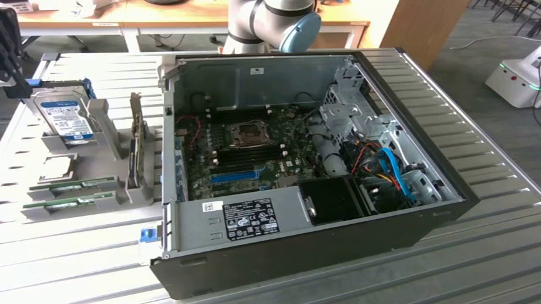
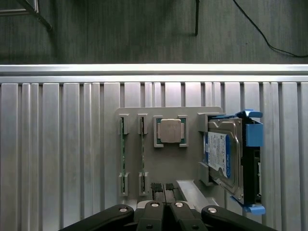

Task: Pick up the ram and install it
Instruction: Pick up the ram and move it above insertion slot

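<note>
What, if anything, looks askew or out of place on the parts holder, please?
Nothing stands out: both ram sticks lie straight and parallel in their brackets; the processor and hard drive sit squarely in theirs.

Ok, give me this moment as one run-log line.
claw: shut, empty, above parts holder | two ram sticks: both in holder slots, untouched | stage: before pickup

The arm [image 1: 268, 25] is silver-grey tubing with a pale blue joint cap [image 1: 300, 31]. The gripper [image 2: 163, 188] is black, with round silver screws [image 2: 124, 210] and ribbed pads [image 2: 156, 186].
</note>
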Motion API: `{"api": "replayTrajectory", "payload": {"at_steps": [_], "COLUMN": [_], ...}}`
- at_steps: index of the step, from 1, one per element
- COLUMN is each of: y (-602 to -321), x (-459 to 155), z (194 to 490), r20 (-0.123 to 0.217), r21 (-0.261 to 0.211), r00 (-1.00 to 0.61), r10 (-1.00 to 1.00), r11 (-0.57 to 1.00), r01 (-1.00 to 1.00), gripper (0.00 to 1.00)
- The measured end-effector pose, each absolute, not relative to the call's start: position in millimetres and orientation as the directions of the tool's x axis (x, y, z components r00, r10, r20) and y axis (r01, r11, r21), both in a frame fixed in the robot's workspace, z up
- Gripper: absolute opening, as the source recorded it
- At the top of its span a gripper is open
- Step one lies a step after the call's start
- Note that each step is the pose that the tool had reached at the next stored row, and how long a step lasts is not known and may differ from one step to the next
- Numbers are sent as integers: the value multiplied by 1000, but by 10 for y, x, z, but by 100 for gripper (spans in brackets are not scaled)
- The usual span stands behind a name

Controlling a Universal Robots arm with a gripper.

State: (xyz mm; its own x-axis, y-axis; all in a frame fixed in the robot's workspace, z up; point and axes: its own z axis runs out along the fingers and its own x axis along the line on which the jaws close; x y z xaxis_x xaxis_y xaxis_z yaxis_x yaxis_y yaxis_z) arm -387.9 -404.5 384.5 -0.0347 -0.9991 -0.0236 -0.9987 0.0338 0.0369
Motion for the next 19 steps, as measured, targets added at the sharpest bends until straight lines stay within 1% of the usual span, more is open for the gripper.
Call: {"api": "replayTrajectory", "payload": {"at_steps": [13, 14, 15, 17, 19], "y": [-4045, -4045, -4045, -4045, -4045], "x": [-3879, -3879, -3879, -3879, -3879], "z": [3837, 3837, 3837, 3837, 3837], "r20": [-24, -24, -24, -24, -24], "r21": [37, 37, 37, 37, 37], "r00": [-35, -35, -35, -35, -35], "r10": [-999, -999, -999, -999, -999], "r11": [34, 34, 34, 34, 34], "r01": [-999, -999, -999, -999, -999], "gripper": [11, 16, 16, 30, 30]}}
